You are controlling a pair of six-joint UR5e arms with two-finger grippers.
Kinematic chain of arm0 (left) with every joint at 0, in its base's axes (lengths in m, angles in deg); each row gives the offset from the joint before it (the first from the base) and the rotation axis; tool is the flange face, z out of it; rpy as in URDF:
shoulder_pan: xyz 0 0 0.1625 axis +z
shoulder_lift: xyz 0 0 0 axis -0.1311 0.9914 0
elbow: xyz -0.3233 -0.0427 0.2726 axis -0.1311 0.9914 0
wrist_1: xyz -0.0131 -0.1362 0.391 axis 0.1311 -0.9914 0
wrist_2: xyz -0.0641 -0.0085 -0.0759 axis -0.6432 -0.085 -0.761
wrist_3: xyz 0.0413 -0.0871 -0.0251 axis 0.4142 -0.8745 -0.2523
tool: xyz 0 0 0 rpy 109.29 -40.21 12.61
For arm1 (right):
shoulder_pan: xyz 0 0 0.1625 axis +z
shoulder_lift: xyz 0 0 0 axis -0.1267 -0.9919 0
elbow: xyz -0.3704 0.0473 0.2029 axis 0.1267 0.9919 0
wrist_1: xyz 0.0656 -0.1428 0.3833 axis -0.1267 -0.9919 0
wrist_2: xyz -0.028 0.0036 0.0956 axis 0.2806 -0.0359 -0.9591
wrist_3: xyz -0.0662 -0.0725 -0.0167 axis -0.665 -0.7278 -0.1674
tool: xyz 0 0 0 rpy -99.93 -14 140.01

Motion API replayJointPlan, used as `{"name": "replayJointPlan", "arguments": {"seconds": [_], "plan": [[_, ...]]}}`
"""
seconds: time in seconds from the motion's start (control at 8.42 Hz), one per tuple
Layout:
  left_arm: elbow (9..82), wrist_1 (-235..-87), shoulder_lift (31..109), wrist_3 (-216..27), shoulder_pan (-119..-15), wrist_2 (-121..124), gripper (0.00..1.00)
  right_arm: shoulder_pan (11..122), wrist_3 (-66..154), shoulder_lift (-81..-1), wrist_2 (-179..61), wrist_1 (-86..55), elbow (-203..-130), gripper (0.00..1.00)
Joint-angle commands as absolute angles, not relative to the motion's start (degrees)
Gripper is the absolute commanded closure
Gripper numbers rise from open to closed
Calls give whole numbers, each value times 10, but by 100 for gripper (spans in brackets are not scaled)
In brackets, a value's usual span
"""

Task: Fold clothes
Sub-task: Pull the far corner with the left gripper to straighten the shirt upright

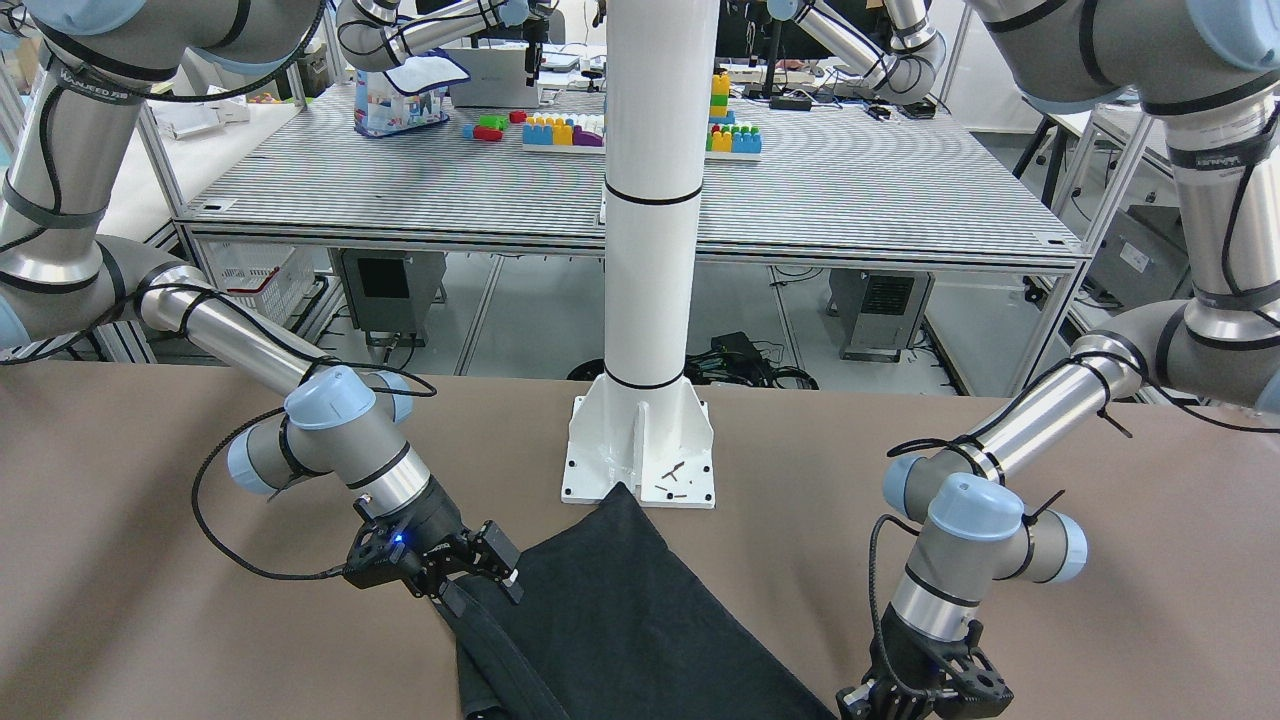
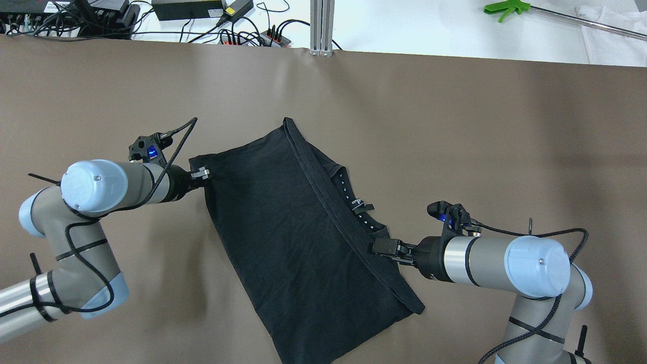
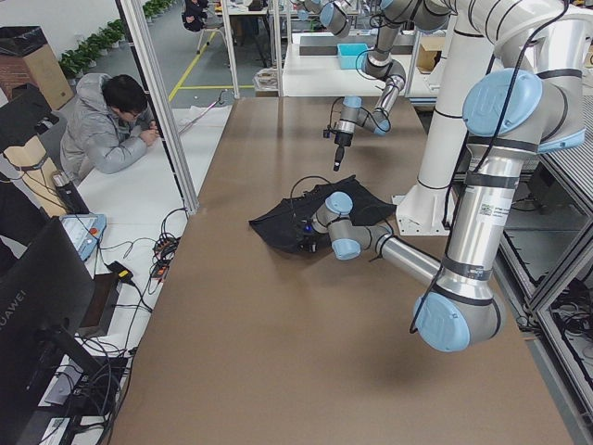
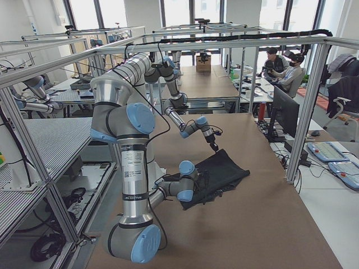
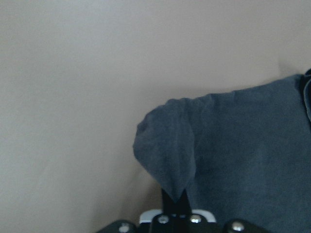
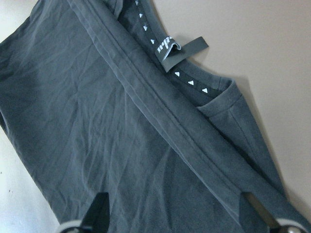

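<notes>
- The left gripper (image 2: 201, 173) is pinching the left corner of the black cloth (image 2: 283, 227).
- The right gripper (image 2: 382, 246) is hovering open at its hemmed right edge.
- The cloth is lying spread mid-tabletop (image 2: 455, 126).

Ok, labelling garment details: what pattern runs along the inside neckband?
Small white triangles on the black neckband, clearest in the right wrist view.

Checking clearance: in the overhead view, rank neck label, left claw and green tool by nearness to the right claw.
1. neck label, beside the right claw.
2. left claw, across the clothes.
3. green tool, beyond the table.
</notes>
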State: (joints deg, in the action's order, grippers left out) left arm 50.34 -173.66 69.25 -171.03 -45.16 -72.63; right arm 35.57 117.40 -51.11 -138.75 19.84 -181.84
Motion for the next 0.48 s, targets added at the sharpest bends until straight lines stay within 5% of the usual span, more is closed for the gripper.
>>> {"name": "replayJointPlan", "arguments": {"seconds": [0.0,0.36], "plan": [[415,-1708,786,-1705,-488,-725,100,351,1174,-512,-1381,198,-1819,6],[282,-1710,909,-1691,-513,-724,100,330,1172,-511,-1345,198,-1820,6]]}}
